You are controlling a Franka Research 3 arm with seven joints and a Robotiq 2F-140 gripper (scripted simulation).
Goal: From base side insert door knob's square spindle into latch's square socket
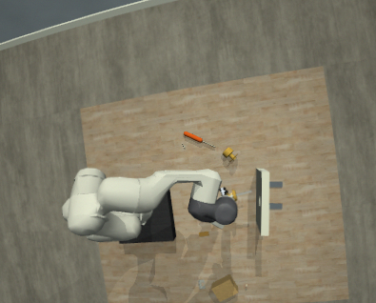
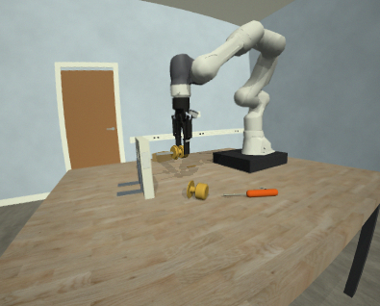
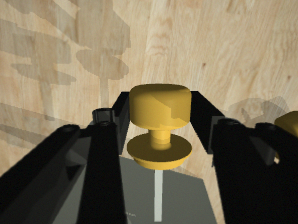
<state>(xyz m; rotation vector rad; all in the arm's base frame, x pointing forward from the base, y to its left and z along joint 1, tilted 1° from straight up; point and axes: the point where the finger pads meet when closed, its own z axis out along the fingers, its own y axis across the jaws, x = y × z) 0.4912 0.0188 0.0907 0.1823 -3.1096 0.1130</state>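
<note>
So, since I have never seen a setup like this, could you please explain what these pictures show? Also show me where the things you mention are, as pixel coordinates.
One white robot arm point(image 1: 124, 194) point(image 2: 228, 48) works over a wooden table point(image 1: 295, 119) point(image 2: 130, 241) point(image 3: 200, 30). The first picture looks down from above, the second from the side, the third from the wrist. Its gripper point(image 2: 182, 150) point(image 3: 159, 104) holds a brass-coloured knob point(image 1: 233, 194) point(image 2: 177, 152) point(image 3: 160, 107) by its thick end, square rod outward. On the table are an upright panel point(image 1: 265, 202) point(image 2: 146, 168), a second knob point(image 1: 228, 153) point(image 2: 201, 191) point(image 3: 289, 121) and an orange-handled screwdriver point(image 1: 193, 136) point(image 2: 262, 192).
</note>
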